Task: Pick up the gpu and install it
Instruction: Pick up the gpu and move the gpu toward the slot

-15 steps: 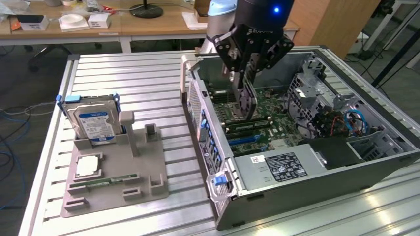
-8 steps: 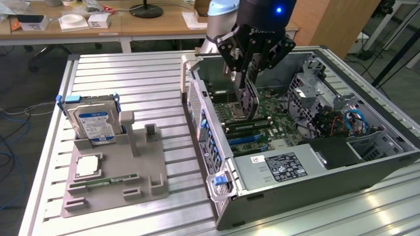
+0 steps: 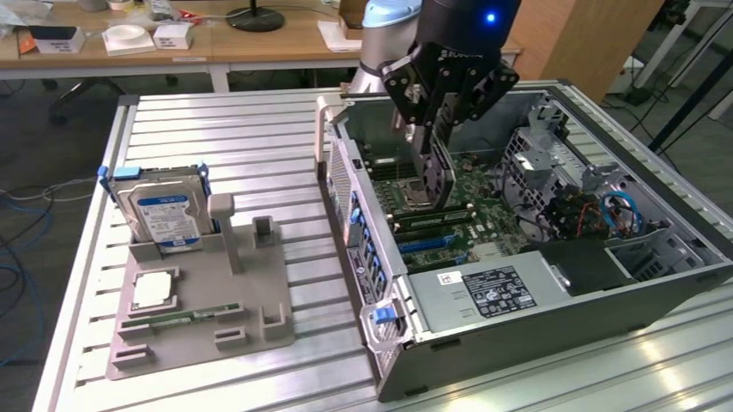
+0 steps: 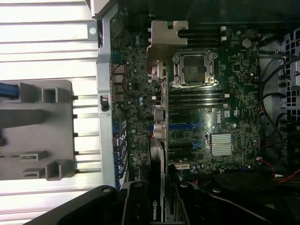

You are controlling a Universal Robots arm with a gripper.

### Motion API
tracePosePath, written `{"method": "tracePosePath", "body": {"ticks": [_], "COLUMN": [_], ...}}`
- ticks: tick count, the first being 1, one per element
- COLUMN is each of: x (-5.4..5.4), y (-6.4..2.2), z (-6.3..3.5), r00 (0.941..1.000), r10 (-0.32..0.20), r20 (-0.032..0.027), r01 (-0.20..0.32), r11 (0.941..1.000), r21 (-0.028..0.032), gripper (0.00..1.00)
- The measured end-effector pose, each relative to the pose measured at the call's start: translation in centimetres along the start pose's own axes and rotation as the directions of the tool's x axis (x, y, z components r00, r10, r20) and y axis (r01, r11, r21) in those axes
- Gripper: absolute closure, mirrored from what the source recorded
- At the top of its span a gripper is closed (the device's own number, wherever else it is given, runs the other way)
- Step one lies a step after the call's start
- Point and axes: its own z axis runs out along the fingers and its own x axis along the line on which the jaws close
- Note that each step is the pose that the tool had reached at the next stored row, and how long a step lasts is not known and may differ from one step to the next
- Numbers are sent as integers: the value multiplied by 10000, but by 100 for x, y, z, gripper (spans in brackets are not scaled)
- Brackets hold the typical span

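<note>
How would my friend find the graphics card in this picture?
Look for the big open computer case on the metal table. The robot's gripper reaches into it, holding the graphics card upright: a thin dark plate. The silver hard drive, by contrast, sits outside in the grey stand.

Upright arm [image 3: 458, 26], downward tool [image 3: 435, 148], half-closed grip.
</note>
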Motion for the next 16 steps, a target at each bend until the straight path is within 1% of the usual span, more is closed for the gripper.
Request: {"method": "tracePosePath", "body": {"ticks": [16], "x": [-44], "y": [4], "z": [1], "r00": [10000], "r10": [-1], "r20": [0], "r01": [1], "r11": [10000], "r21": [0], "gripper": [74]}}
